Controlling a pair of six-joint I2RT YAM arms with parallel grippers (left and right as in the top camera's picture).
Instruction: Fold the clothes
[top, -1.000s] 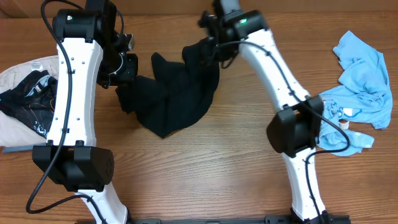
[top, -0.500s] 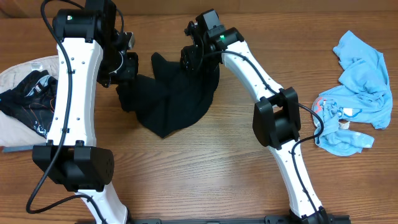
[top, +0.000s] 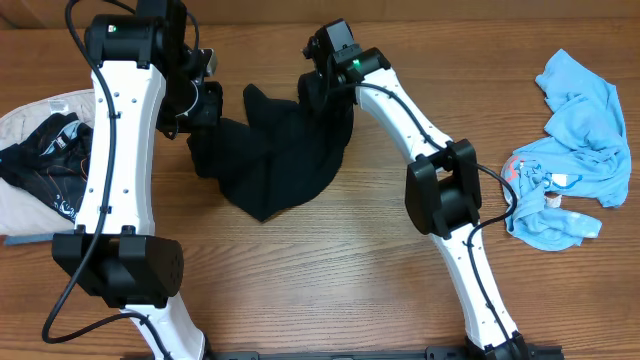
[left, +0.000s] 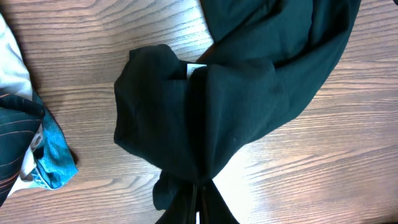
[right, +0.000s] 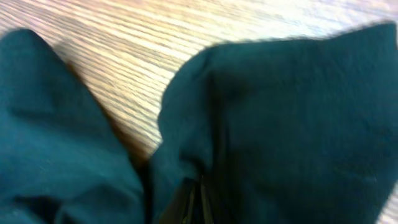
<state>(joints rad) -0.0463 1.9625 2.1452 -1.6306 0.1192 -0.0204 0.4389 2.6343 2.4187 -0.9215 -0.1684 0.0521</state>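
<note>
Across the far side of the table (top: 330, 290), both arms meet at one black garment (top: 280, 150). The left arm (top: 120, 150) rises from the near edge and bends right at its top; the left gripper (top: 200, 118) is clenched on the garment's left edge, and its wrist camera shows the cloth gathered into a pinch between the fingers. The right arm (top: 420, 115) stretches up and left in a long diagonal; the right gripper (top: 318, 92) is clamped on the garment's upper right corner, with dark fabric drawn in between its fingers in the wrist view. Between the two grips the garment lies crumpled on the wood, sagging to a rounded point toward the near side; a small white label (left: 196, 70) shows at a fold.

The right wrist view is blurred and almost filled with black cloth; from overhead, both sets of fingertips are hidden by the wrists and the fabric.

Left of the left arm lies a beige cloth (top: 30, 200), cut off by the frame edge, with a dark patterned garment (top: 45, 160) on it; the arm covers part of both. A crumpled blue garment (top: 580, 140) lies well apart at the right edge.
</note>
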